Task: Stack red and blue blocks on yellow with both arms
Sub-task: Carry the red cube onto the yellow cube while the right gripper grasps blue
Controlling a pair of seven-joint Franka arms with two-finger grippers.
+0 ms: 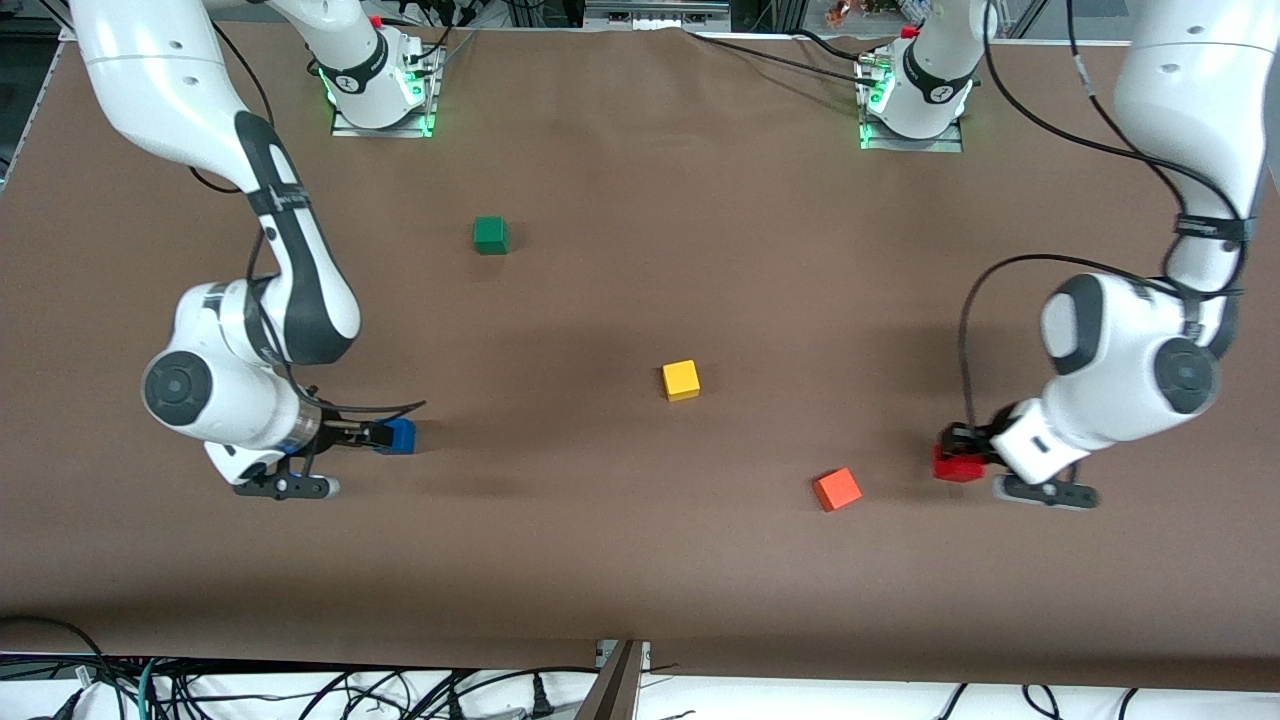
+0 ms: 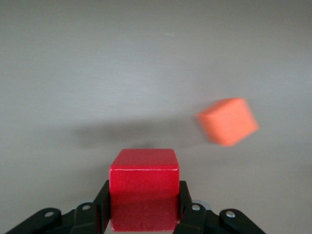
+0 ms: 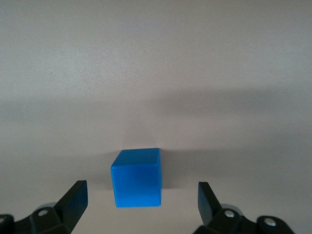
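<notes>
The red block (image 1: 958, 465) is near the left arm's end of the table. My left gripper (image 1: 957, 441) is shut on it, with a finger pressed on each side; the left wrist view shows the red block (image 2: 143, 187) held between the fingers (image 2: 101, 204). The blue block (image 1: 401, 436) lies on the table near the right arm's end. My right gripper (image 1: 386, 436) is above it and open; in the right wrist view the blue block (image 3: 137, 178) sits between the spread fingertips (image 3: 76, 193), touching neither. The yellow cube (image 1: 681, 380) stands alone mid-table.
An orange cube (image 1: 837, 489) lies between the yellow cube and the red block, nearer to the front camera; it also shows in the left wrist view (image 2: 227, 121). A green cube (image 1: 490, 235) lies nearer the arm bases. Brown table cover (image 1: 640, 560) all round.
</notes>
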